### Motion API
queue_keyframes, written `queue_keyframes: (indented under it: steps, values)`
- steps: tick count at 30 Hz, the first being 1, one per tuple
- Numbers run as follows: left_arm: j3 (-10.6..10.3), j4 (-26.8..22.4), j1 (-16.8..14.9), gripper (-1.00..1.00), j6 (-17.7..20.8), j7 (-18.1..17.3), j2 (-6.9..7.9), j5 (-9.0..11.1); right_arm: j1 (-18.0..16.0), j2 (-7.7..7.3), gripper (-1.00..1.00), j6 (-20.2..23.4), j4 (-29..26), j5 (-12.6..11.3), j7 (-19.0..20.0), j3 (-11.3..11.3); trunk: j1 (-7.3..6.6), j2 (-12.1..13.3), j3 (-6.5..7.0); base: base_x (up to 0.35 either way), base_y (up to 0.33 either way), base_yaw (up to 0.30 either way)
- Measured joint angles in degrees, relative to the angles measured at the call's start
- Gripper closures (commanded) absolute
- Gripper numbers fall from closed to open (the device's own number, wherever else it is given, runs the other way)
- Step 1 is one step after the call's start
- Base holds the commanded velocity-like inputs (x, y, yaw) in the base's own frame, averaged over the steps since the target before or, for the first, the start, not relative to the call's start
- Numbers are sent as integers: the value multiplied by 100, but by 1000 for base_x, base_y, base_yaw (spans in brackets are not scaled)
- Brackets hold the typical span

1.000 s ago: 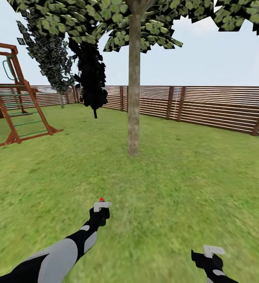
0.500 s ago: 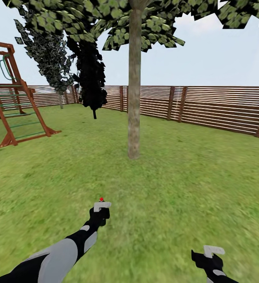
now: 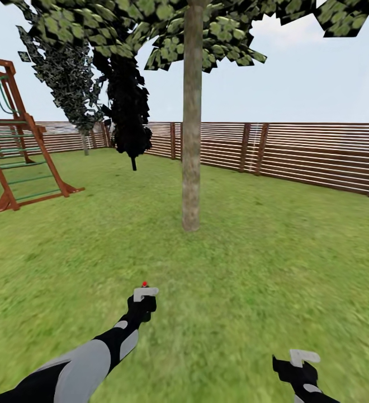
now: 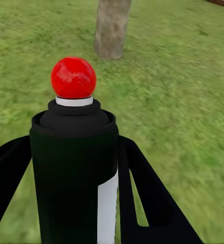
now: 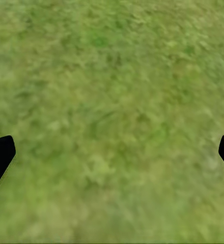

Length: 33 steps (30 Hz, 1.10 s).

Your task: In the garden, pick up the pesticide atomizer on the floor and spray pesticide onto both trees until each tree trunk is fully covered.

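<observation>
Two black fingers of the left gripper (image 4: 74,203) clamp the pesticide atomizer (image 4: 74,168), its red-knobbed top aimed at the tree trunk (image 3: 191,129) standing well ahead of it on the lawn (image 3: 274,252). The right gripper (image 5: 112,152) hangs wide apart over grass.

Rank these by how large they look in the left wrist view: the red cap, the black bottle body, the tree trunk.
1. Black bottle body, held in the left hand; closeness to the camera inflates it.
2. Tree trunk, farther off.
3. Red cap.
</observation>
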Motion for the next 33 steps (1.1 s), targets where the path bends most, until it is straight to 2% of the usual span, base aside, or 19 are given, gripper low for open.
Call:
queue_keyframes:
  steps: [9,24,28,29,31,32,33]
  values:
    - [6,0,0,100,-8,0,0,0,0,0,-100,0,0,0,0,0,0,0,0,321,0,0]
    - [5,-13,0,100,-31,9,6,11,-3,-7,-100,-28,-27,-43,-31,-21,0,0,0,17,0,0]
    - [-3,-14,0,100,-35,-11,9,1,0,-27,-100,-28,-32,39,34,-1,0,0,0,0,0,0]
    - [-13,-15,0,100,-29,-20,9,0,-2,-41,-100,-12,-33,90,168,0,0,0,0,0,0,0]
    - [-57,-23,0,100,-12,-35,9,0,-33,-261,-100,138,-88,151,867,-13,0,0,0,0,0,0]
    - [-70,-63,0,100,-4,-91,18,1,-142,-391,-100,534,-285,171,1304,-14,0,0,1,0,0,0]
    - [-90,-168,0,100,93,-286,27,-3,-267,-567,-100,1148,-619,183,1679,-22,0,0,2,0,0,0]
